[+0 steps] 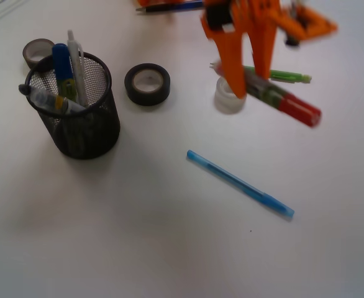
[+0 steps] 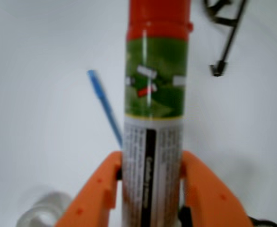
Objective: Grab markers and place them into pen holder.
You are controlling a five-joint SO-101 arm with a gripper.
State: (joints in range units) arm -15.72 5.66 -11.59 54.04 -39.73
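Overhead, orange plastic claw (image 1: pixel 249 87) clamping glossy cylindrical red-capped marker (image 2: pixel 153 118), black mesh pen holder (image 1: pixel 82 127)

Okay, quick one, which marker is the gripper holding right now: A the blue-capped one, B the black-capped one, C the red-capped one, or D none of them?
C: the gripper is shut on the red-capped marker, with its barrel clamped between the orange fingers, while the blue-capped marker and the black-capped marker already sit in the pen holder.

Three markers — red-capped (image 1: pixel 284 99), blue-capped (image 1: pixel 63 71), black-capped (image 1: pixel 48 98) — one pen holder (image 1: pixel 76 118), three tape rolls (image 1: pixel 147 84).
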